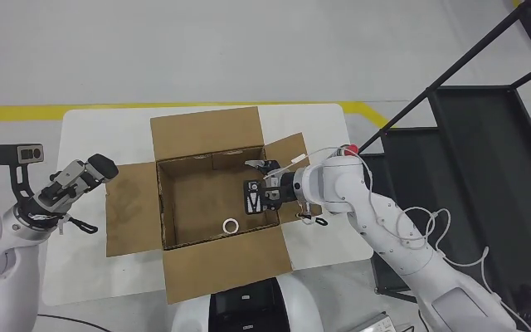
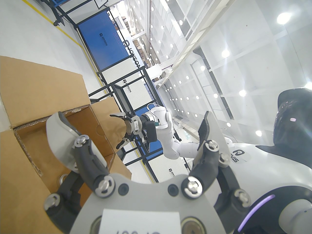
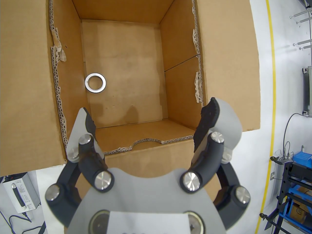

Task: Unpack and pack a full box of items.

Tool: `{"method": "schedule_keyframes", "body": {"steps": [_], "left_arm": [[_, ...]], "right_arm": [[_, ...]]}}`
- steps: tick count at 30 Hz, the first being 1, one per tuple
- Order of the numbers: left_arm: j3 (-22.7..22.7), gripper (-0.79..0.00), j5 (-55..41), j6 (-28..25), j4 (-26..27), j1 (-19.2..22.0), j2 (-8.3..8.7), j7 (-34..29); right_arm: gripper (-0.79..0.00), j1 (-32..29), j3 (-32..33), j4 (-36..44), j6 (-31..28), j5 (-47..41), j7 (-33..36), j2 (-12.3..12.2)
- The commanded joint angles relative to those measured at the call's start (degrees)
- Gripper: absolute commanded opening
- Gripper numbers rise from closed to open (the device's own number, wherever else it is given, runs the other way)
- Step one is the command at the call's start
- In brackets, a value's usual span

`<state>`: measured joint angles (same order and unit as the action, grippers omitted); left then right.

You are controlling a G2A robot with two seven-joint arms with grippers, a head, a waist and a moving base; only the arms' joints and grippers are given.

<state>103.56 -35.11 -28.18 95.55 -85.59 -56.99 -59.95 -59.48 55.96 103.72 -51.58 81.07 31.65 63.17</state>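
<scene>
My right gripper [image 3: 147, 109] hangs, jaws wide and empty, over the box [image 3: 121, 3]; one ring [image 3: 95, 82] lies on its floor; farther off my left gripper [image 2: 131, 119], jaws wide too, sits beside a flap; unpacking looks nearly done, repacking unbegun.

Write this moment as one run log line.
cardboard box: open | metal ring: on box floor | right gripper: open, above box | left gripper: open, beside box
</scene>
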Motion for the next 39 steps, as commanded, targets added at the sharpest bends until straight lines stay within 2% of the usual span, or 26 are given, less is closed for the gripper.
{"method": "schedule_keyframes", "body": {"steps": [1,9,12,20,25,32,39], "left_arm": [[0.00,0.000,0.00,0.00,0.00,0.00,0.00,0.00],[0.00,0.000,0.00,0.00,0.00,0.00,0.00,0.00],[0.00,0.000,0.00,0.00,0.00,0.00,0.00,0.00],[0.00,0.000,0.00,0.00,0.00,0.00,0.00,0.00],[0.00,0.000,0.00,0.00,0.00,0.00,0.00,0.00],[0.00,0.000,0.00,0.00,0.00,0.00,0.00,0.00],[0.00,0.000,0.00,0.00,0.00,0.00,0.00,0.00]], "right_arm": [[0.000,0.00,0.00,0.00,0.00,0.00,0.00,0.00],[0.000,0.06,-0.17,-0.04,0.01,0.00,0.01,0.03],[0.000,2.87,-2.92,-1.44,-0.48,-1.18,1.44,0.77],[0.000,13.26,-16.61,-9.25,5.76,-10.11,22.44,5.50],[0.000,17.54,-23.96,-14.21,8.76,-17.63,28.97,8.91],[0.000,21.38,-27.94,-21.21,13.90,-19.24,27.23,12.24],[0.000,21.38,-27.94,-21.21,13.90,-19.24,27.23,12.24]]}}
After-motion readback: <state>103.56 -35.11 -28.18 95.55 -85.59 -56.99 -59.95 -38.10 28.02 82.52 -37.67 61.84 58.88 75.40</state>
